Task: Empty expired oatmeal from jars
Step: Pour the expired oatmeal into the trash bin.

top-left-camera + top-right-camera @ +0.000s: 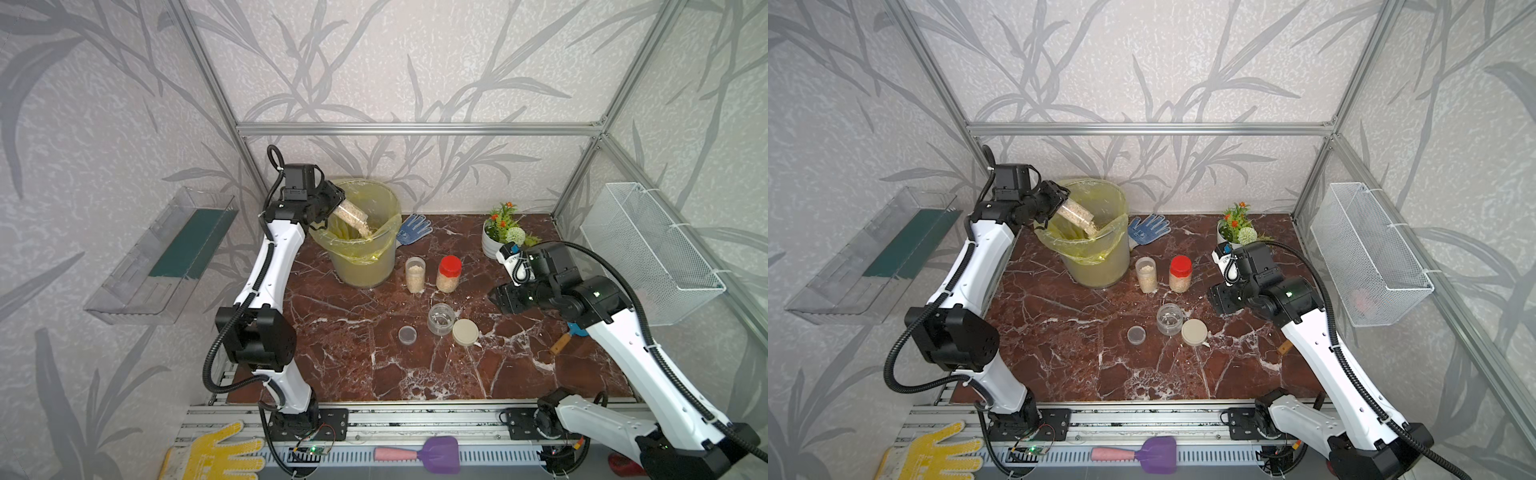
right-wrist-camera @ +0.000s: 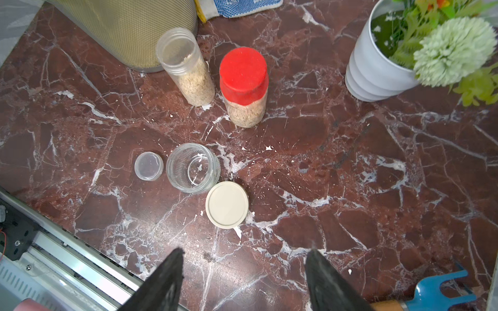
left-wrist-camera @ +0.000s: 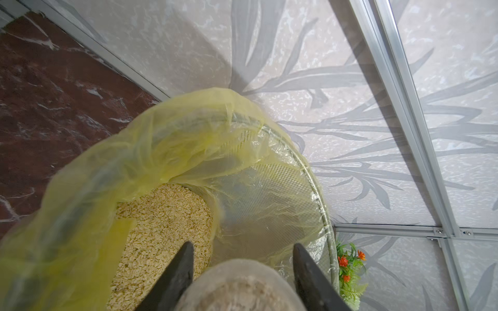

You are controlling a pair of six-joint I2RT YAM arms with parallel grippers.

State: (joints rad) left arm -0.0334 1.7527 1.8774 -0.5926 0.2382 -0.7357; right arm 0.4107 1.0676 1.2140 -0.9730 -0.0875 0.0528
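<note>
Finding: the left gripper [image 1: 334, 203] is clamped on the base end of a tilted jar [image 1: 353, 218], whose mouth points down inside the bucket [image 1: 374, 270]. Oatmeal [image 3: 167, 215] lies heaped in the yellow liner [image 3: 134, 150], and some shows in the jar's lower end. The right gripper [image 2: 242, 255] hangs spread and empty above the table [image 2: 350, 188]. Risks, as judged: the liner sags inward and could catch flakes or fold across the jar mouth. The smooth wall, held at one end only, could slip in the jaws. A hasty withdrawal could scatter flakes on the table, where pale specks lie. The slim jar [image 1: 414, 274] and the red-capped jar [image 1: 449, 274] stand filled beside the bucket; the squat jar [image 1: 440, 319] stands empty. No brand, label or writing is legible.
</note>
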